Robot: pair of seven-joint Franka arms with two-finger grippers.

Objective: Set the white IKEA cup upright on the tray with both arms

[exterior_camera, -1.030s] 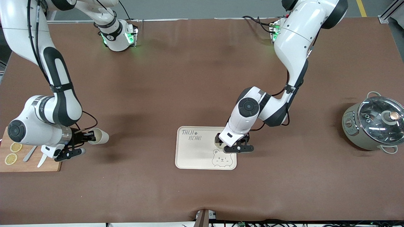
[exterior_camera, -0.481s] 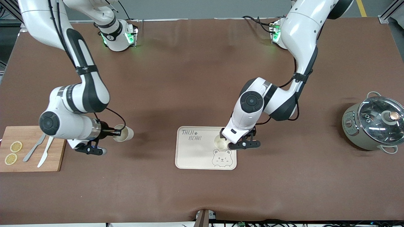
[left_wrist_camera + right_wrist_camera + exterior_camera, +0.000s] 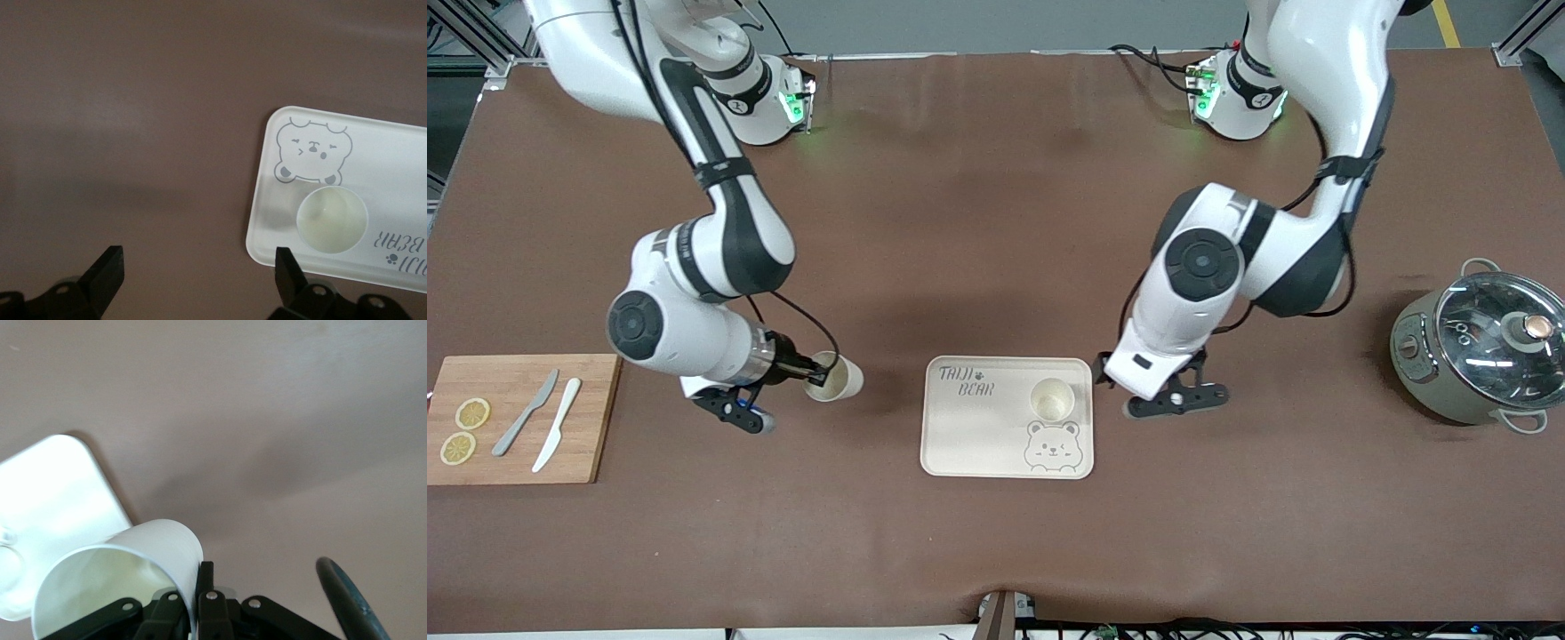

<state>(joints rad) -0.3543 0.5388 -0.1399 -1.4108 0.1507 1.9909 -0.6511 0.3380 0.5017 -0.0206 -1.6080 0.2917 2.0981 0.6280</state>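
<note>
Cream tray (image 3: 978, 436): count one, mid-table on brown table (image 3: 996, 222), bear drawing in the corner at 5 o'clock, lettering at 11 o'clock.

White cups: count two. First cup (image 3: 1051, 399) upright on the tray, just above the bear at 12 o'clock of it, mouth up, nothing touching it. Seen from the left wrist view too (image 3: 331, 219), just beside the bear. Second cup (image 3: 838, 379) in the air, tipped on its side, pinched by the wall at the rim.

Grippers: count two. Right gripper (image 3: 807, 373) clamped narrow on the second cup (image 3: 120, 580), one finger inside the mouth and one outside, over bare table at 9 o'clock of the tray, between tray and cutting board. Left gripper (image 3: 1156, 391) spread wide and carrying nothing, over bare table just off the tray edge at 3 o'clock; fingertips (image 3: 107, 265) well apart in the left wrist view.

Others: one wooden cutting board (image 3: 596, 418) at the right arm's end, carrying two lemon slices (image 3: 471, 414), one grey knife (image 3: 525, 413), one white knife (image 3: 557, 425). One grey-green pot (image 3: 1423, 364) with glass lid (image 3: 1498, 333) at the left arm's end, well apart from the tray.

Nothing lying between second cup and tray.
</note>
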